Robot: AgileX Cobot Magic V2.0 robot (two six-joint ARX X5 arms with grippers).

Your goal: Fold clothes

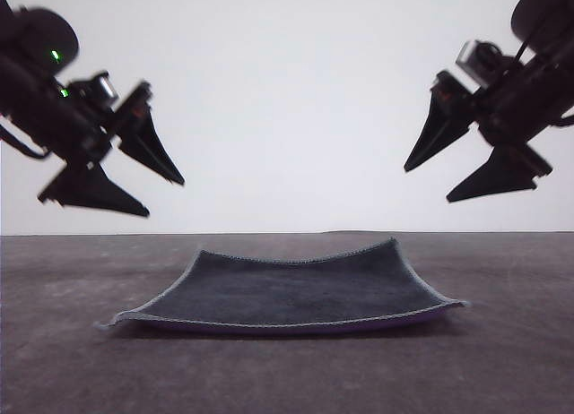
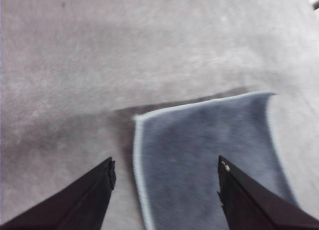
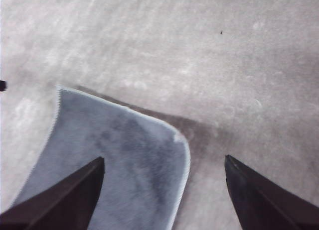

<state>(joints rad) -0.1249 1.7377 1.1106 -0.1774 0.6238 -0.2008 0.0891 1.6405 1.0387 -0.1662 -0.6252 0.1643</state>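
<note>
The clothes (image 1: 287,288) are one small square cloth lying flat on the table, dark charcoal face up, with a light grey hem and a purple underside showing along the near edge. Its corners curl up slightly. My left gripper (image 1: 166,196) hangs open high above the cloth's left side, holding nothing. My right gripper (image 1: 426,185) hangs open high above the right side, also holding nothing. The left wrist view has the cloth (image 2: 209,155) below the open left gripper (image 2: 165,166), one corner between the fingers. In the right wrist view a cloth (image 3: 119,160) corner lies under the open right gripper (image 3: 164,160).
The grey table (image 1: 502,360) stretches around the cloth on all sides. A plain white wall (image 1: 287,100) stands behind the far table edge.
</note>
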